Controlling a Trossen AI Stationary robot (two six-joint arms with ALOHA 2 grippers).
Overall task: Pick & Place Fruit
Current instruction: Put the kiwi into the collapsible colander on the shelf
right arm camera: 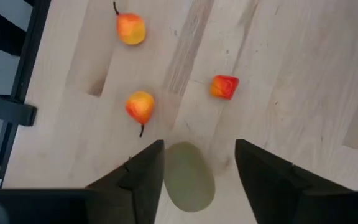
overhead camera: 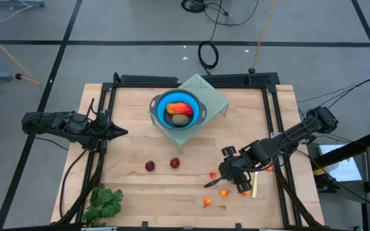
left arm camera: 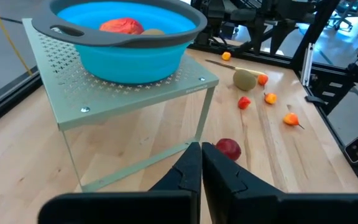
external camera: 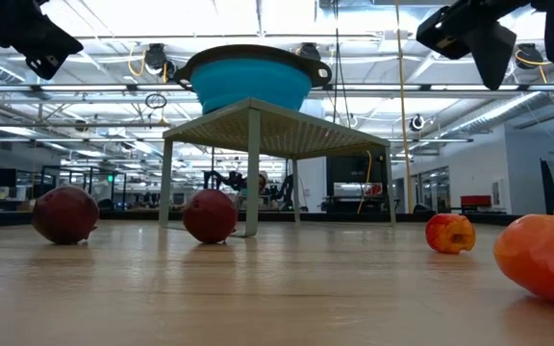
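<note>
A blue bowl (overhead camera: pixel 178 108) stands on a green perforated stand (overhead camera: pixel 211 96) and holds the longer red-orange piece (overhead camera: pixel 180 108) and an olive-brown oval (overhead camera: pixel 180 119). Two dark-red balls (overhead camera: pixel 149 165) (overhead camera: pixel 174 163) lie on the table. The second olive-brown oval (right arm camera: pixel 188 177) lies on the table below my right gripper (right arm camera: pixel 199 146), which is open, its fingers standing on either side of the oval and above it. In the high view, my right gripper (overhead camera: pixel 229 172) hides this oval. Several tiny orange-red pieces (right arm camera: pixel 140 107) (right arm camera: pixel 224 86) lie around it. My left gripper (left arm camera: pixel 201 148) is shut and empty, at the table's left, beside the stand (overhead camera: pixel 117 131).
A leafy green bunch (overhead camera: pixel 105 202) lies at the near left corner. A thin yellow stick (overhead camera: pixel 254 185) lies near my right gripper. Black rails (overhead camera: pixel 278 128) run along the table's left, right and far edges.
</note>
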